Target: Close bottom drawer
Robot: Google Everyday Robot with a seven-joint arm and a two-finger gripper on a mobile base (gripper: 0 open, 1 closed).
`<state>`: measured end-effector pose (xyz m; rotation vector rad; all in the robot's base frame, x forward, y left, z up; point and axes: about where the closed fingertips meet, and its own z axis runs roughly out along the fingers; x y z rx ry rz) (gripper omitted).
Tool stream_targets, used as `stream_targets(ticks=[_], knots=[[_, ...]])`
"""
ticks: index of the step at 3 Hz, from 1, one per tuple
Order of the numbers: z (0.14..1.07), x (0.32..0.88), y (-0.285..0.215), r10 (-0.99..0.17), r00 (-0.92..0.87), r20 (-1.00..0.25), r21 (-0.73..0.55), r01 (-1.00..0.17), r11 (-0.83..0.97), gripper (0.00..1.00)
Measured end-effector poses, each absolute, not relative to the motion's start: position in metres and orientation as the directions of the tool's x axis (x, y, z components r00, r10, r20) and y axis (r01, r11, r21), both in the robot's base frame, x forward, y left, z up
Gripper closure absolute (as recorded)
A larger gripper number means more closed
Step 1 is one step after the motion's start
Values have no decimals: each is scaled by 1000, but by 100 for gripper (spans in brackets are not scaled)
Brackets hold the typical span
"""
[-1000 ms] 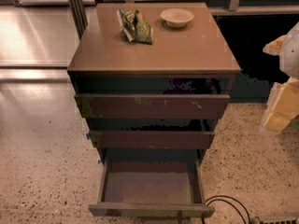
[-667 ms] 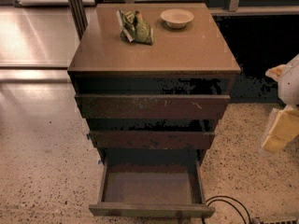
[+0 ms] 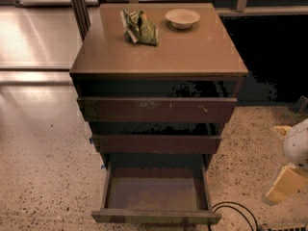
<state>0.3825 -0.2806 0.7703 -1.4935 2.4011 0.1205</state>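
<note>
Approach step: bottom drawer (image 3: pixel 155 194) fully out. Pincer (image 3: pixel 285 186) low right, well apart, grip state can't tell. Next: reach drawer front, push in.

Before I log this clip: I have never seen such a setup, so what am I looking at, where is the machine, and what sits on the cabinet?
There is one camera view, looking down at the front of a brown cabinet; where the camera is mounted is not known. The machine is a mobile robot with one arm. Only its gripper shows, as pale white and yellowish parts at the right edge, low over the speckled floor and apart from the cabinet. I cannot see it holding anything. On the cabinet top lie a crumpled green snack bag and a small pale bowl. Of the three drawers, the bottom drawer is pulled far out; it is the one to be pushed shut. A dark cable lies on the floor beside it.
</note>
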Motion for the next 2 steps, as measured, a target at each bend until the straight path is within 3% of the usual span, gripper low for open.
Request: stream_targets(ticks=[2], knots=[[744,374,-271,-819,-441,-366,-29,-874,484,0]])
